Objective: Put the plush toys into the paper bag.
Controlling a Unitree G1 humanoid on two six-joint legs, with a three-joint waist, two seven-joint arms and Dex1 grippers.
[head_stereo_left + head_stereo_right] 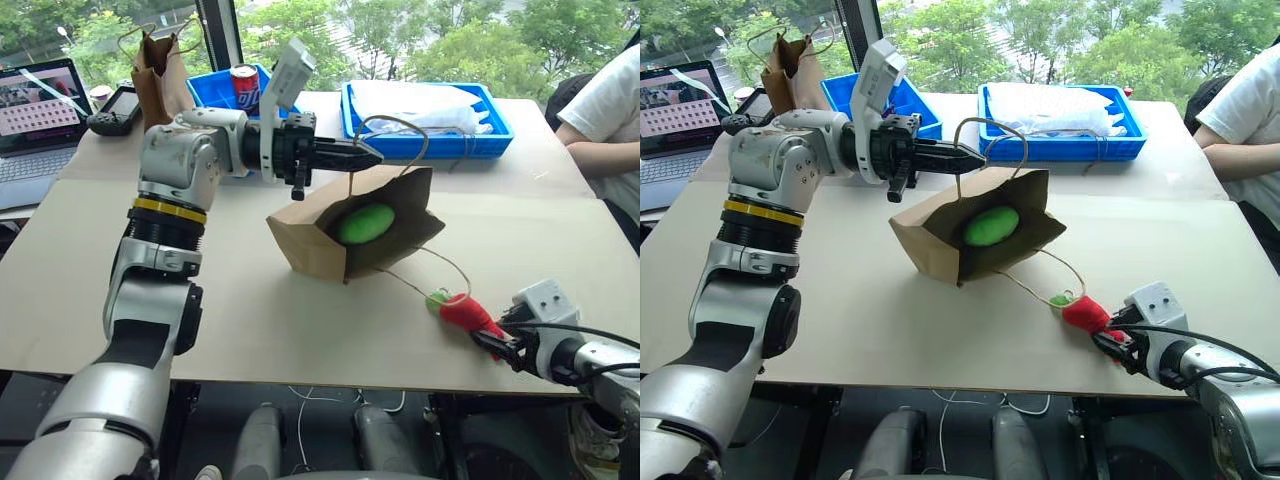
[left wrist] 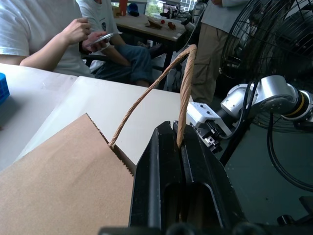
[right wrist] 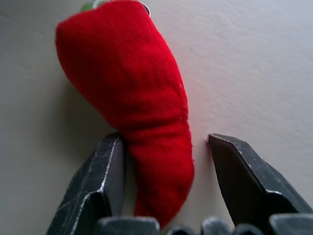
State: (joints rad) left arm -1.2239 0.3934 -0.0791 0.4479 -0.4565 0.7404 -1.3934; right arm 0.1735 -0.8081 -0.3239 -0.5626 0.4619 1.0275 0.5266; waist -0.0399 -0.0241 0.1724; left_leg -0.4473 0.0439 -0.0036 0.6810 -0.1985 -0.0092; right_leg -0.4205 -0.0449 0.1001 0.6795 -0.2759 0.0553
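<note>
Near the table's front edge your right gripper [image 3: 164,183] straddles the red chili toy [image 1: 468,313] with jaws parted, one finger touching it, so close and lift toward the paper bag [image 1: 352,232], whose handle [image 2: 183,93] your left gripper [image 1: 362,156] pinches shut, green toy [image 1: 365,223] inside.

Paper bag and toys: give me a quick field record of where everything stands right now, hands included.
paper bag: on its side on the table, mouth toward the robot
bag handle: pinched in the shut left hand, which holds it up
green plush toy: inside the bag
red chili plush toy: on the table outside the bag, by the near edge
right hand: fingers apart on either side of the chili's narrow end, one touching it, not closed
left to do: chili into the bag
</note>
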